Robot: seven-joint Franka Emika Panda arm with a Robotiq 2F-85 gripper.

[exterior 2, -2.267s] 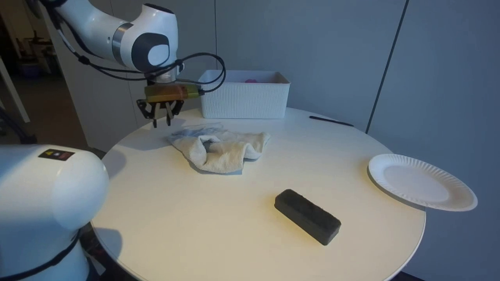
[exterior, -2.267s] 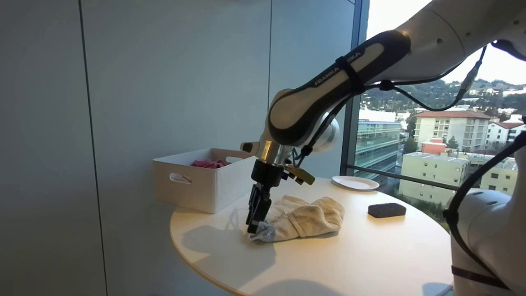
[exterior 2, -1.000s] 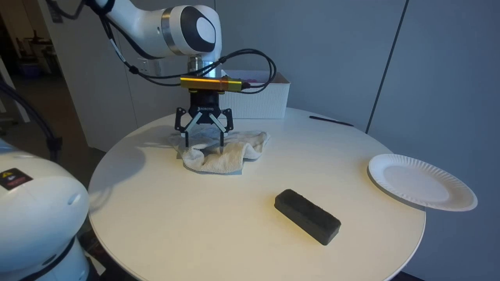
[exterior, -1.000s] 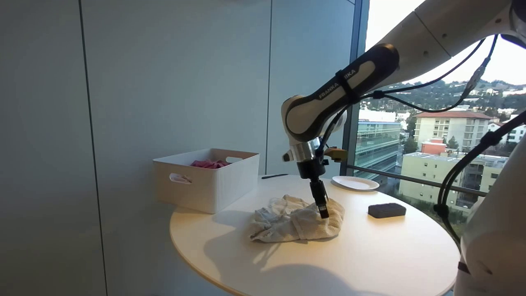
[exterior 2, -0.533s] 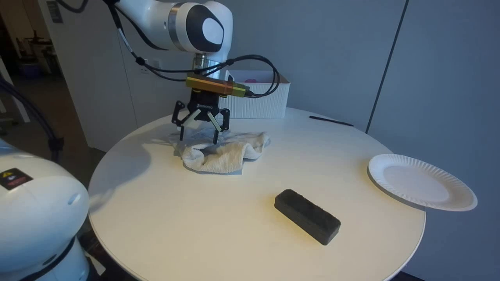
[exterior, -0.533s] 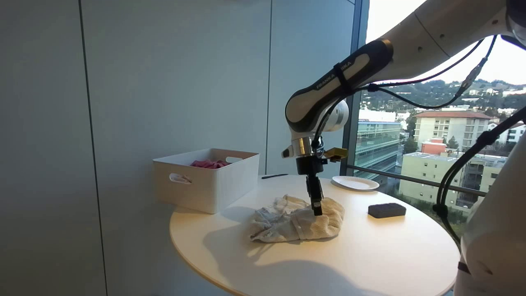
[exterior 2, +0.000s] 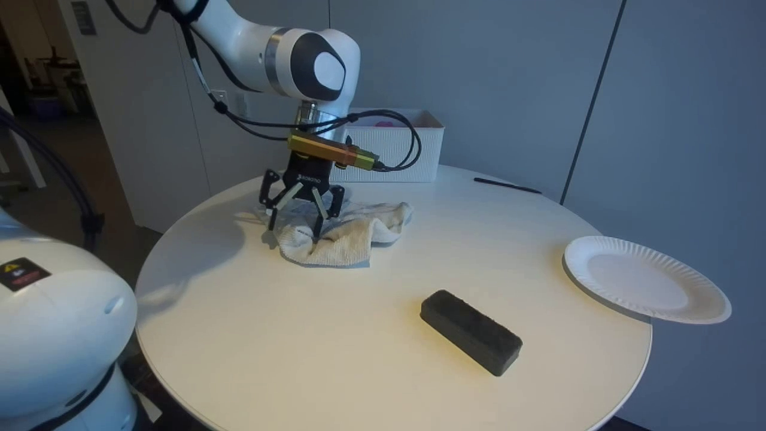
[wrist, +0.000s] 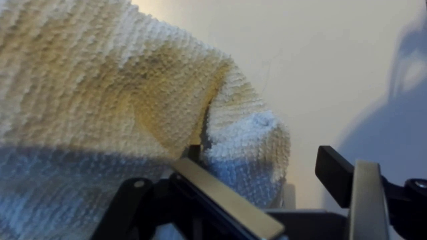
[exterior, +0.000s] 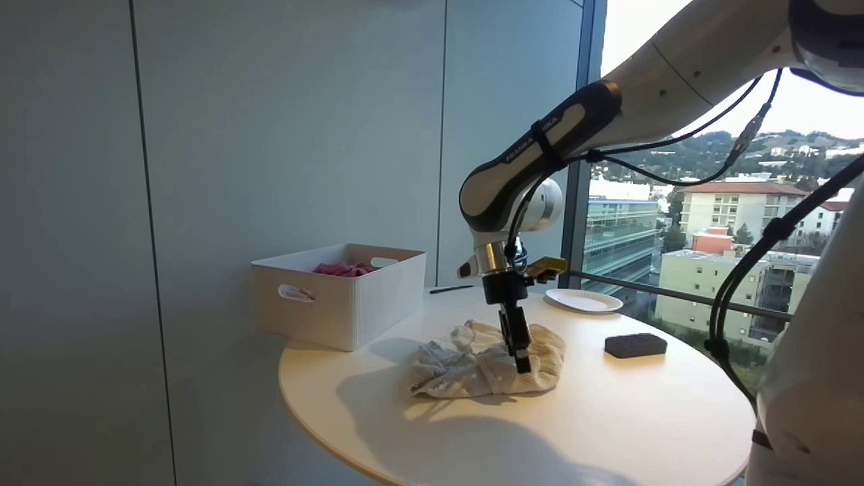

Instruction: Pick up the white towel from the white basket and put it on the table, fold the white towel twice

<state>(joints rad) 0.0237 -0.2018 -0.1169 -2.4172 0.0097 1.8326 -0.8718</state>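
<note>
The white towel [exterior: 466, 368] lies crumpled on the round table [exterior 2: 335, 341], and it also shows in an exterior view [exterior 2: 347, 242] and in the wrist view [wrist: 83, 83]. My gripper [exterior 2: 294, 230] is open, pointing down and slightly tilted at the towel's edge. In the wrist view, my gripper [wrist: 258, 163] has its left finger over the towel beside a fold and its right finger over bare table. A rounded towel corner lies between the fingers, not clamped. Whether the left finger touches the cloth cannot be told. The white basket [exterior: 391, 304] stands behind the towel.
Pink cloth [exterior: 343, 269] lies inside the basket. A black block [exterior 2: 473, 332] lies on the table, a white paper plate [exterior 2: 637, 278] overhangs the table edge, and a dark pen-like stick [exterior 2: 507, 185] lies near the wall. A window is behind the arm.
My gripper has moved from the towel's one end across it, turned, and its fingers appear wider apart. In the last half second it has come down and tilted slightly. The towel lies nearly the same.
</note>
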